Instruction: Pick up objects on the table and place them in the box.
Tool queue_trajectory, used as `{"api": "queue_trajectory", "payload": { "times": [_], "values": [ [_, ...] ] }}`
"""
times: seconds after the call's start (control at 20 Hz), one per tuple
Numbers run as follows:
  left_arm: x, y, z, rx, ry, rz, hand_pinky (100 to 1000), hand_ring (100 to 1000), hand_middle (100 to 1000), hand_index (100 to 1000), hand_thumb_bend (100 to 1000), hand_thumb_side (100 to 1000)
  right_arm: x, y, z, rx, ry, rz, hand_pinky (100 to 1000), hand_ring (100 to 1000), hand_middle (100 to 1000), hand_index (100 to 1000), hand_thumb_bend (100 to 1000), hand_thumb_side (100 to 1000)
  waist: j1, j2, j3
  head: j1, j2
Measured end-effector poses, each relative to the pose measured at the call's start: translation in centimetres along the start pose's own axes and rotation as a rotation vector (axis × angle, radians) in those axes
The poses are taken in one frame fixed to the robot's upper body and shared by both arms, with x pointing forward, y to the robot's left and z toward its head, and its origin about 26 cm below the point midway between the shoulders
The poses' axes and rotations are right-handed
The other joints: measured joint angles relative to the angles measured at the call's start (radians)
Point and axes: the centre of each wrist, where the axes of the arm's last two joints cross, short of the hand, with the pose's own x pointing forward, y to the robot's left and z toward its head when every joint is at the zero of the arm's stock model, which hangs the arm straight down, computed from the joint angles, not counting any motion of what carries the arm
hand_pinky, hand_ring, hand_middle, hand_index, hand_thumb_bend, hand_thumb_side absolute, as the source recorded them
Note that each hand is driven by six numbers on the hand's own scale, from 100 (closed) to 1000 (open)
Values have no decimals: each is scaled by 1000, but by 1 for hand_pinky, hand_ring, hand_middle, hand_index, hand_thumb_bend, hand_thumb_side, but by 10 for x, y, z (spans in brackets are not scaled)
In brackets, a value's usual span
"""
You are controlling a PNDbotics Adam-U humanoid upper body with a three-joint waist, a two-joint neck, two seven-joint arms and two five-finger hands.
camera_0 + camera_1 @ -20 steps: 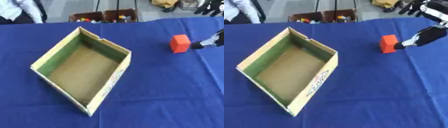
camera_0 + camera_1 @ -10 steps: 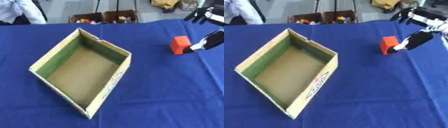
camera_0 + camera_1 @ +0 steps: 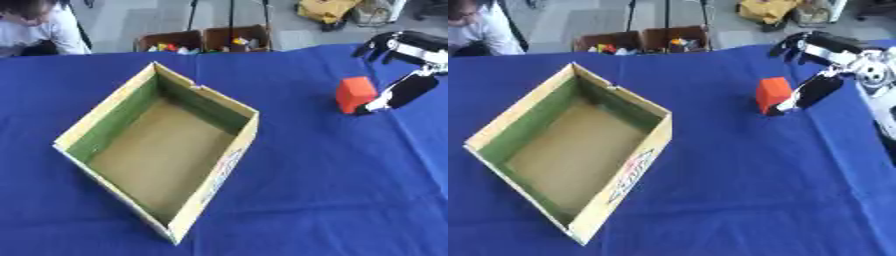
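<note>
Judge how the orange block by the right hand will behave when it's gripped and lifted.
The orange block has flat faces and square edges, so it probably won't roll. It looks rigid, likely keeping shape under the right hand. About as wide as it is tall, it probably won't tip if nudged.

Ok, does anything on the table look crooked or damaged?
The box sits askew, turned corner-on to the table edge, and its far wall has a notch in the rim. The red block stands upright beside the right hand.

1. A blue cloth [image 3: 332, 190] covers the table under the hand.
2. Two brown boxes [image 3: 206, 39] full of small colourful things sit on the floor, far left of the hand.
3. A yellow thing [image 3: 325, 9] lies on the floor beyond the hand.
</note>
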Motion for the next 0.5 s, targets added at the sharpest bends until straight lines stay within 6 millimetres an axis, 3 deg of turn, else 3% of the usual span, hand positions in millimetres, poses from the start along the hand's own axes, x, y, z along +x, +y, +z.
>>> {"api": "queue_trajectory", "payload": {
  "times": [0.25,0.5],
  "values": [
    [0,0,-2,-2,-3,1,537,648,779,886,100,735,-7,3,-3,41,11,-1,733,804,835,864,602,161,-2,6,3,-4,0],
    [0,-1,-2,-4,-2,2,536,647,779,886,100,735,-10,4,-6,67,13,-12,732,802,835,863,606,151,-3,7,11,-9,0]
  ]
}}
